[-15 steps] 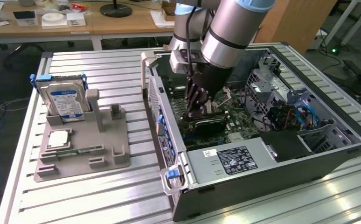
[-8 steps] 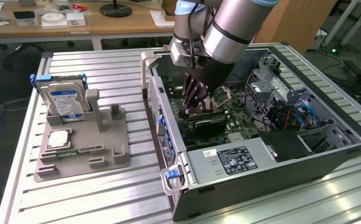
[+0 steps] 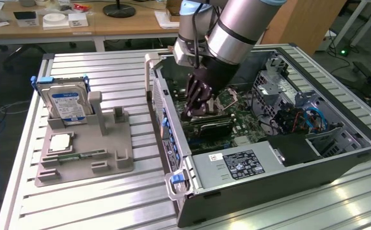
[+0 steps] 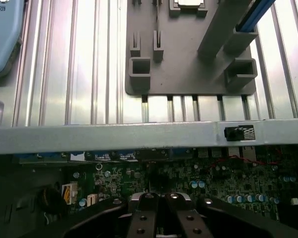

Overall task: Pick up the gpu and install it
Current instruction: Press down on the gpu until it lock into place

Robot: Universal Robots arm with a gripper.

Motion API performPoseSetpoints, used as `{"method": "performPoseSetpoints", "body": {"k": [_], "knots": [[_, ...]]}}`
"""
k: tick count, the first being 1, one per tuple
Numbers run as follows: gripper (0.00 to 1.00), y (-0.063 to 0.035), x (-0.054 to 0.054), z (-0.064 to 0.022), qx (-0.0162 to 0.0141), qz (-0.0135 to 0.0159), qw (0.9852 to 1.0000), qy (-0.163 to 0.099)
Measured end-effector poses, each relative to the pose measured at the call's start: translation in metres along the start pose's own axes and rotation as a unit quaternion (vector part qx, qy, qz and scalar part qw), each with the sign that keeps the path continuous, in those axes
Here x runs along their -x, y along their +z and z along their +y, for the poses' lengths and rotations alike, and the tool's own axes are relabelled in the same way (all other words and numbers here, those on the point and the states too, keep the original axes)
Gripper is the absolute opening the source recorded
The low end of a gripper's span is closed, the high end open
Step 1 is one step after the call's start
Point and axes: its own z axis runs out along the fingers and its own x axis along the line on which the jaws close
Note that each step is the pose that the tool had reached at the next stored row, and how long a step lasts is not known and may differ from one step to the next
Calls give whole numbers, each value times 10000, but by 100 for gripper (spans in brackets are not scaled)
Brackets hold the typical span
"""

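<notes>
Black gripper (image 3: 195, 111) is clenched shut, down inside the computer case (image 3: 262, 191), pressing right above the gpu (image 3: 212, 125), which lies lengthwise across the green board (image 4: 228, 181).

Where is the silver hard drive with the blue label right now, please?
The silver hard drive with the blue label stands upright at the exterior view's left, in the rear slot of the grey holder tray, beside the open black computer case.

Arm angled steeply downward, wrist low, fingers (image 3: 193, 111) closed together at the tip.
</notes>
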Motion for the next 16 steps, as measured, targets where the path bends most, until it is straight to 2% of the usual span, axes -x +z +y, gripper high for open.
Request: {"method": "performPoseSetpoints", "body": {"k": [2,5,7,13,16], "knots": [[11,1,0,1,62,2,10000,2],[11,1,0,2,132,6,9999,4],[11,4,-1,12,160,8,9999,5],[11,55,-3,28,187,9,9998,4],[11,96,-4,21,189,9,9998,5]]}}
